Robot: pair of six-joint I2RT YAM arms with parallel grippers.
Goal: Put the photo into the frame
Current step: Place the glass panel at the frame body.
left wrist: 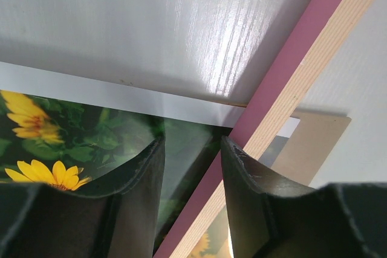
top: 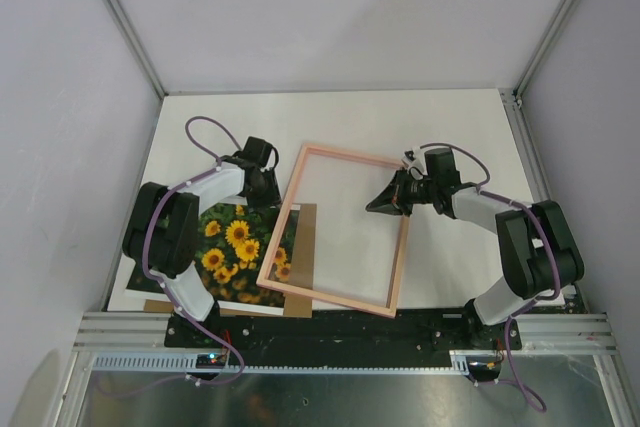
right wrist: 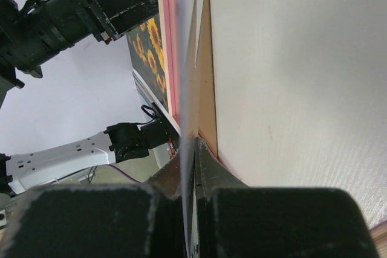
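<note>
Right gripper (right wrist: pixel 195 164) pinches a thin clear sheet; left gripper (left wrist: pixel 190 149), fingers spread, seemingly straddles the frame's rail above the photo (top: pixel 235 237). Square the edges before lowering.

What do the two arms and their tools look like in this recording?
The left arm and right arm have bulky black joints, white link covers and looping purple cables. The left tool and right tool each end in two black tapered fingers.
</note>
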